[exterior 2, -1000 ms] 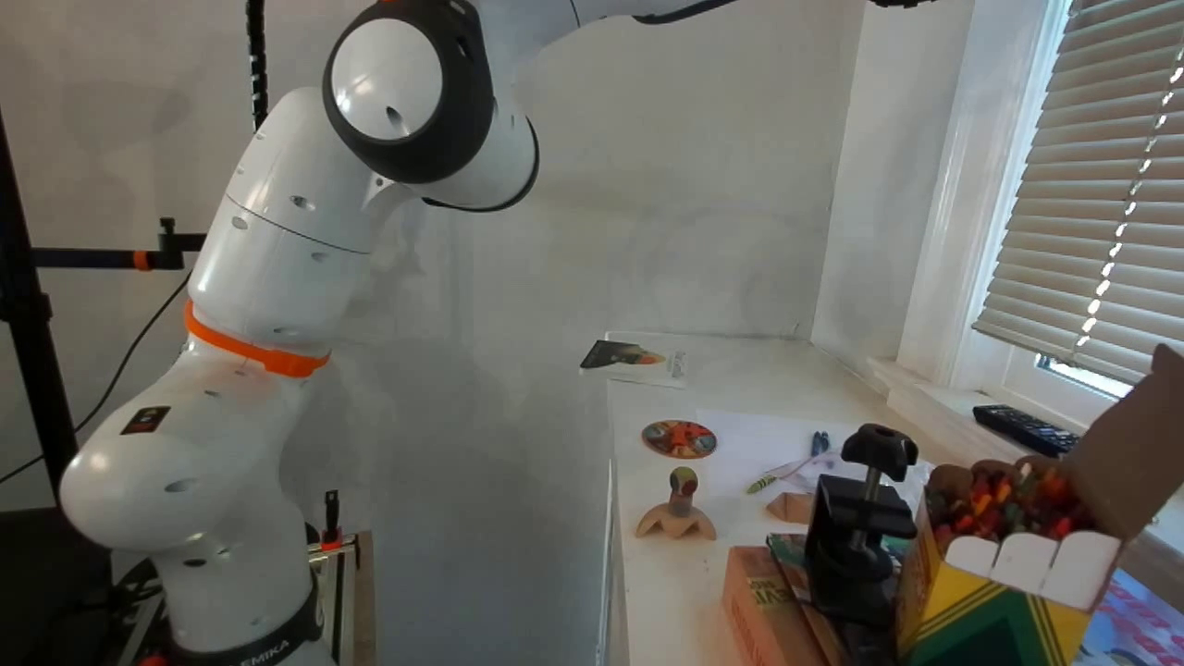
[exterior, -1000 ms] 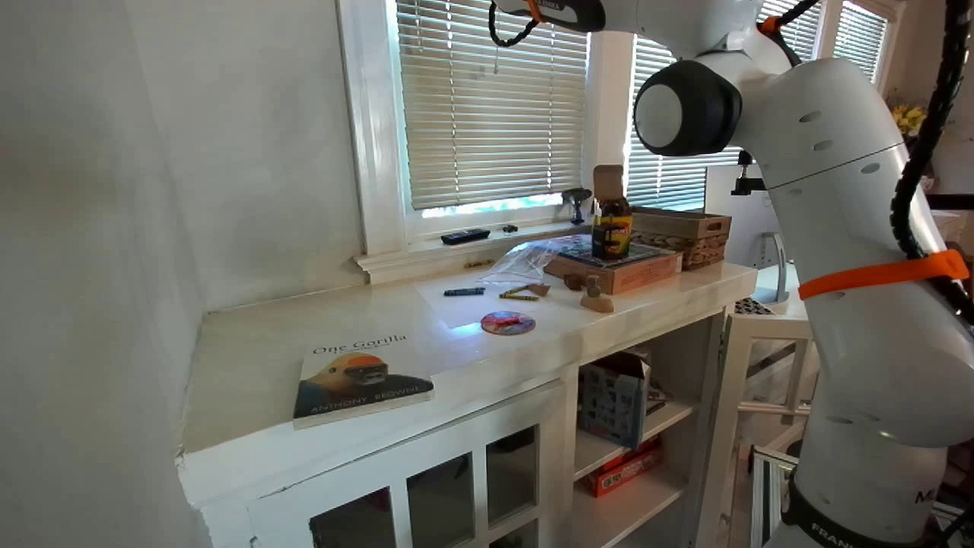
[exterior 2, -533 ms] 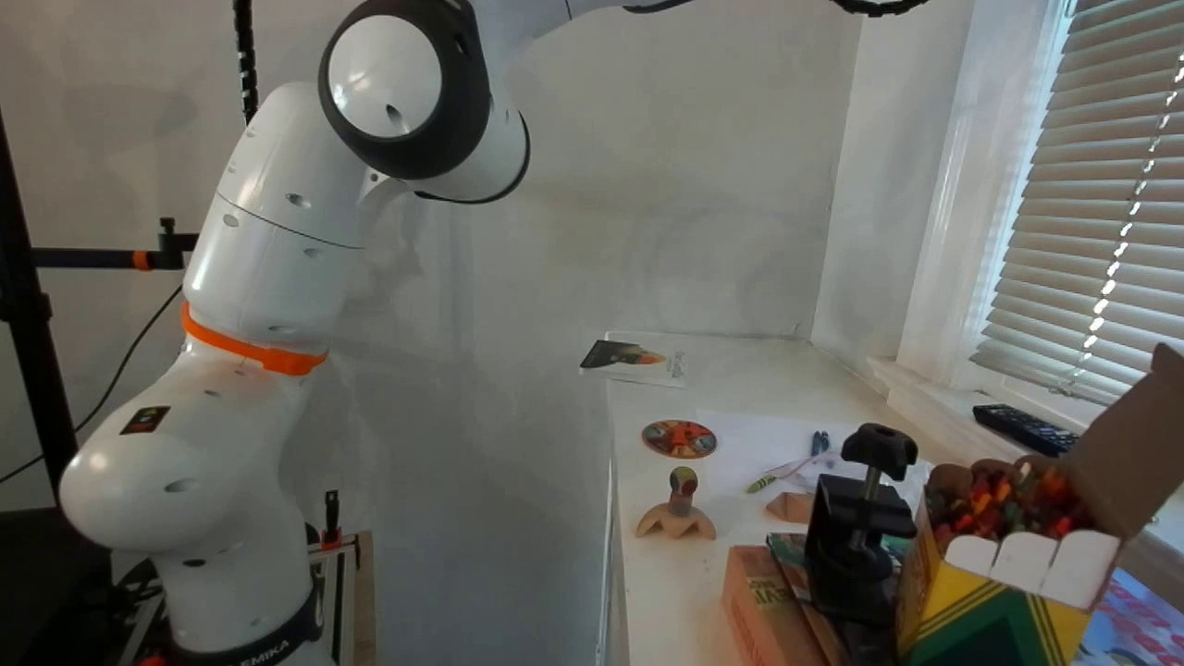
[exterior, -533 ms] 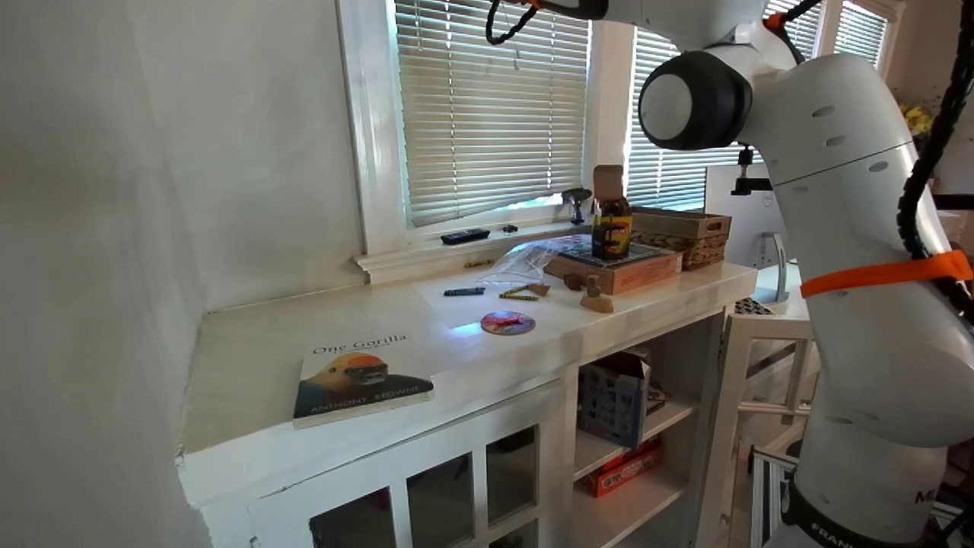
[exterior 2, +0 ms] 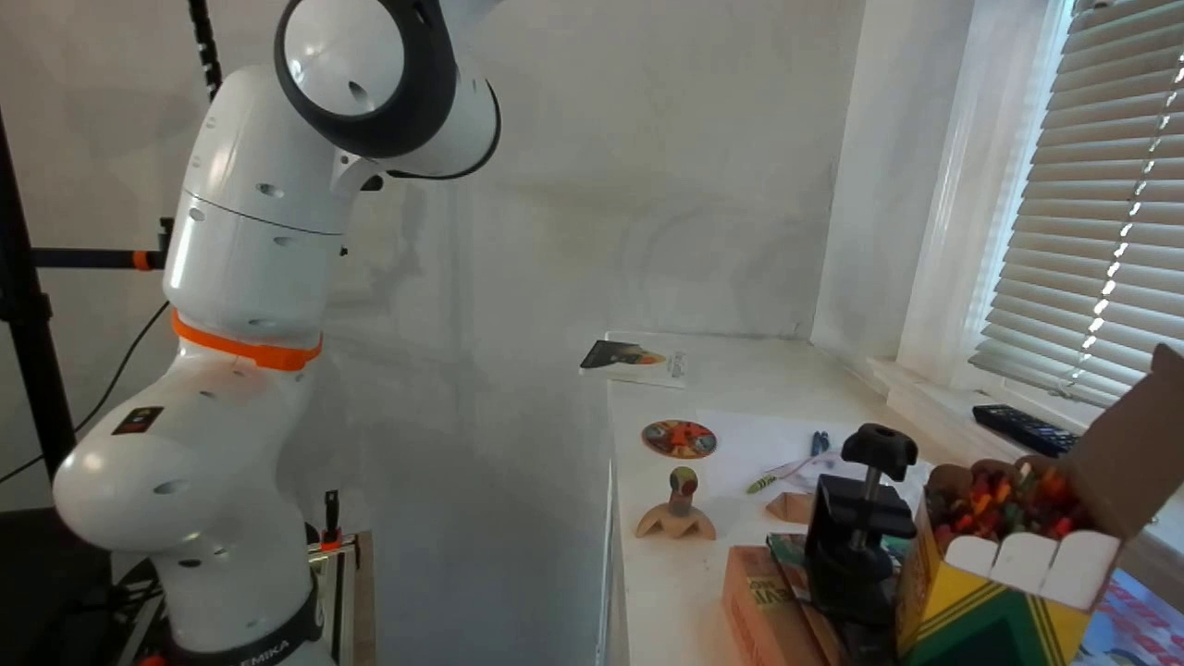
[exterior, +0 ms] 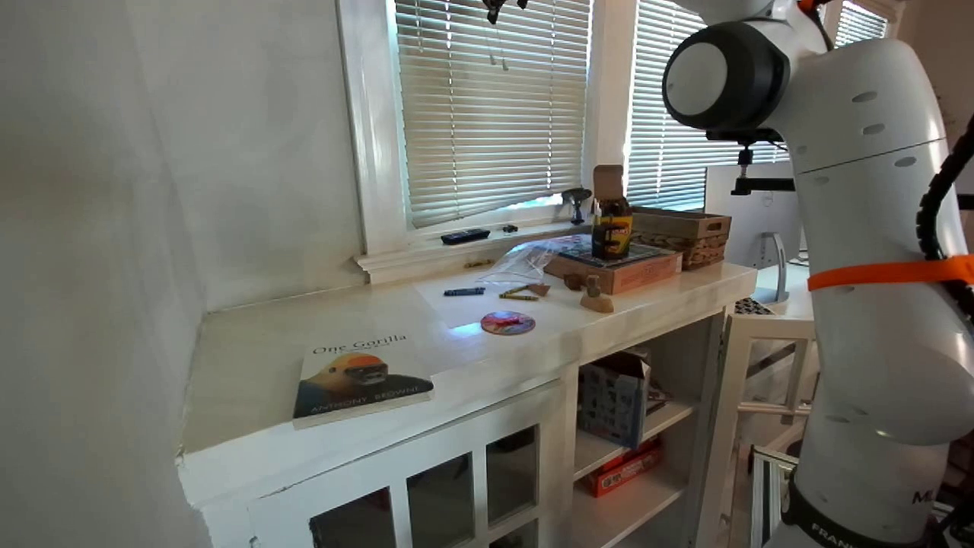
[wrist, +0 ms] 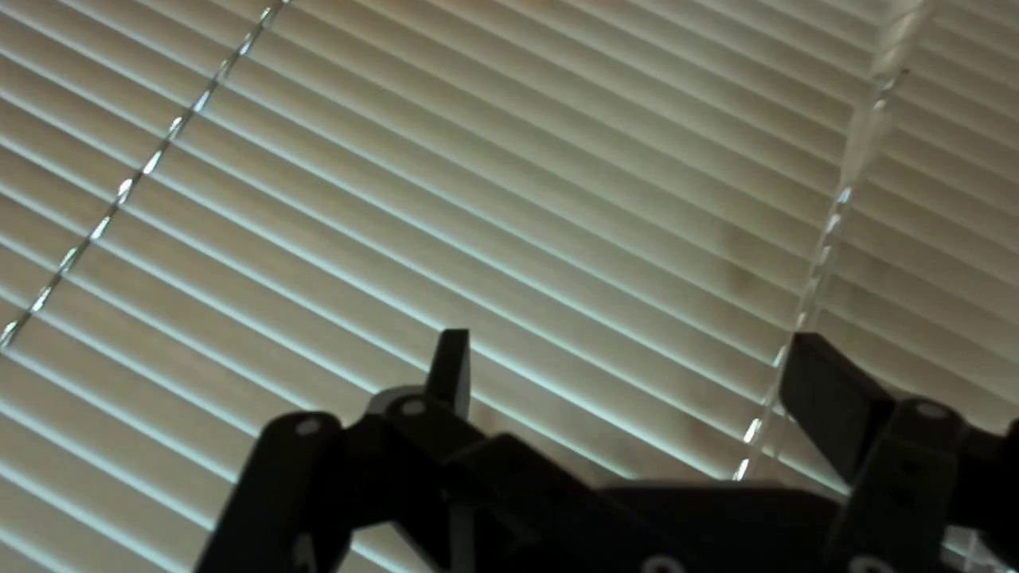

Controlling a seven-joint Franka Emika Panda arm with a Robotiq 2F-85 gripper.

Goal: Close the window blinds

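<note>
Blinds (wrist: 493, 199), white venetian, thin slats, fill wrist view diagonally. Black two-finger gripper (wrist: 629, 342) bottom of frame, fingers wide apart, nothing gripped; clear slim rod (wrist: 860, 143) down right side, near fingertip, contact unclear. In an exterior view, blinds (exterior: 502, 122) upper centre, bottom edge tilted, bright strip (exterior: 536, 202) under right end. In an exterior view, blinds (exterior 2: 1082, 222) upper right; white robot arm (exterior 2: 259, 240) left.

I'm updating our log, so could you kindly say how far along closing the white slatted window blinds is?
Done: the white horizontal-slat window blinds hang low, slats looking mostly shut. In hand: nothing visibly gripped; the black two-fingered gripper stands open before them. Left: probably levelling the slanted bottom edge, as daylight shows beneath its higher end.
</note>
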